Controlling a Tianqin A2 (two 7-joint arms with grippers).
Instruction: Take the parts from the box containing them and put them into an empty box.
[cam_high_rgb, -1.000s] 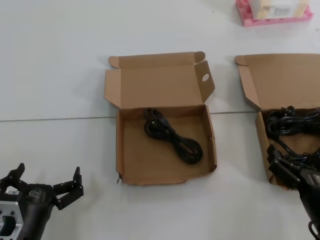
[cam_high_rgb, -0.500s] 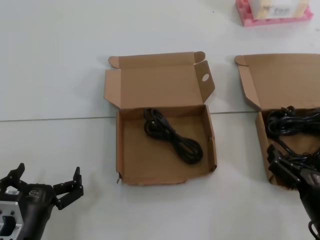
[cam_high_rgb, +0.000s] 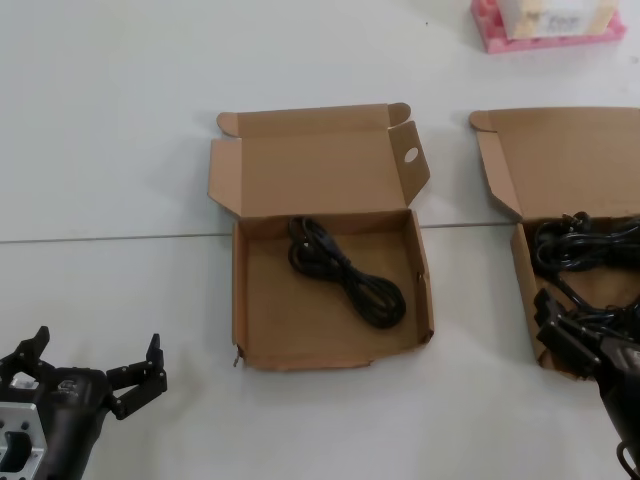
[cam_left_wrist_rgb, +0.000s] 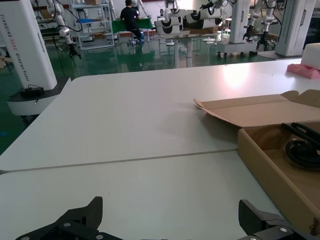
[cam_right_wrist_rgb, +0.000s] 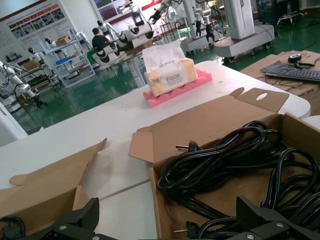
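Note:
The box with the holed flap (cam_high_rgb: 330, 320) lies open at the middle and holds one black coiled cable (cam_high_rgb: 347, 272). The box at the right (cam_high_rgb: 525, 265) holds several black cables (cam_high_rgb: 590, 250), also seen in the right wrist view (cam_right_wrist_rgb: 225, 160). My right gripper (cam_high_rgb: 560, 335) is open over that box's front left corner. In the right wrist view (cam_right_wrist_rgb: 170, 230) its jaws straddle the box's side wall (cam_right_wrist_rgb: 156, 200), empty, just above the cables. My left gripper (cam_high_rgb: 92, 358) is open and empty, low over the table at the front left (cam_left_wrist_rgb: 170, 225).
A tissue box on pink foam (cam_high_rgb: 548, 22) stands at the table's far right, also in the right wrist view (cam_right_wrist_rgb: 170, 75). A seam line (cam_high_rgb: 110, 238) crosses the white table. The middle box's near wall (cam_left_wrist_rgb: 270, 170) lies to the side of my left gripper.

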